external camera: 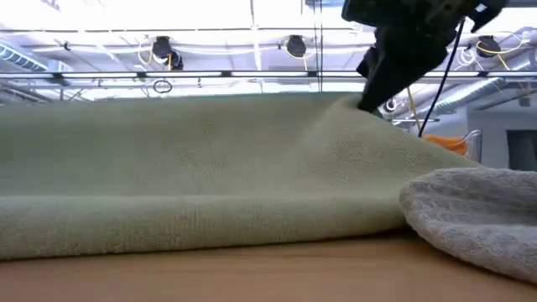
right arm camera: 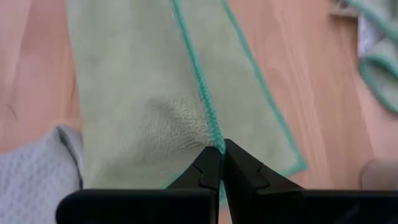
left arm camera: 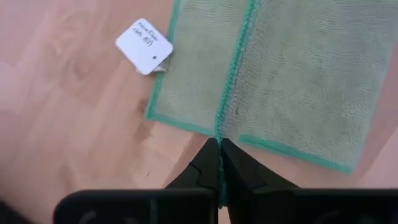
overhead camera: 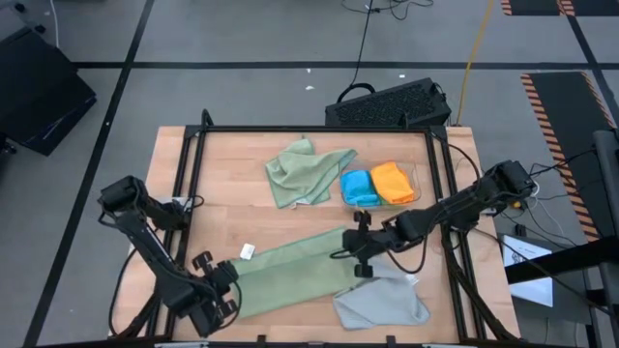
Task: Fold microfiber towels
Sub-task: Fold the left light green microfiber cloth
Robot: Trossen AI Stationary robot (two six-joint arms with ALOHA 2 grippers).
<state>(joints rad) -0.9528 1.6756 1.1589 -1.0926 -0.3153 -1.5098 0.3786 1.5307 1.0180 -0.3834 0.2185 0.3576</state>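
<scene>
Sage-green microfiber towel [overhead camera: 290, 273], folded into a long band, lies stretched across the near half of the wooden table [overhead camera: 222, 208] in the high view. The left gripper [overhead camera: 228, 280] pinches its end near the table's near left corner, and the right gripper [overhead camera: 360, 253] pinches the opposite end near the middle. A second pale green cloth [overhead camera: 305, 172] lies crumpled toward the far edge, just beside a clear plastic tray [overhead camera: 414, 174] holding a bright blue cloth [overhead camera: 360, 188] and an orange cloth [overhead camera: 393, 182]. A light grey cloth [overhead camera: 383, 302] sits bunched at the near edge, touching the band. A small white tag [overhead camera: 248, 252] lies beside the band.

Low view: the sage towel [external camera: 193, 172] fills most of the width, its far side lifted to a peak where a dark gripper [external camera: 373, 101] grips it; the grey cloth [external camera: 474, 214] rests against it.

Left wrist view: the jaws are together, clamped on the towel's [left arm camera: 298, 74] teal-stitched doubled edge, with the white tag [left arm camera: 144, 45] on the wood nearby.

Right wrist view: the jaws are together, clamped on the stitched edge of the towel [right arm camera: 143, 93]; the grey cloth [right arm camera: 34, 171] lies alongside.
</scene>
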